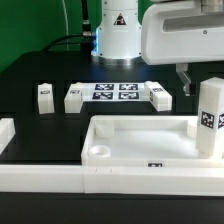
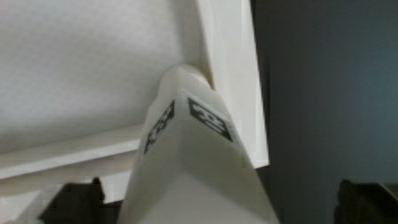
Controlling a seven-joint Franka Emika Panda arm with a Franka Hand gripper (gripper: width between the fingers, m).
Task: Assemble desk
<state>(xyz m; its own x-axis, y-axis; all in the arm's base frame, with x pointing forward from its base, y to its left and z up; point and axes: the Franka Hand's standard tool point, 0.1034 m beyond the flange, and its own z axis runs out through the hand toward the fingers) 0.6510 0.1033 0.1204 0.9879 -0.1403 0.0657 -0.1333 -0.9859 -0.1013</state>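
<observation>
The white desk panel (image 1: 135,140) lies rim-up at the table's front. One white tagged leg (image 1: 209,115) stands upright at the panel's corner on the exterior view's right. My gripper (image 1: 203,82) hangs over that leg's top with one dark finger (image 1: 184,77) beside it. In the wrist view the leg (image 2: 192,150) rises between my fingers against the panel's rim (image 2: 228,60). The gripper (image 2: 217,205) is open, with a gap showing between the leg and one finger (image 2: 366,202). Three more legs (image 1: 44,95) (image 1: 73,97) (image 1: 160,97) lie on the black table behind the panel.
The marker board (image 1: 115,92) lies between the loose legs. White border rails run along the front (image 1: 40,172) and at the exterior view's left (image 1: 5,135). The robot's base (image 1: 118,30) stands at the back.
</observation>
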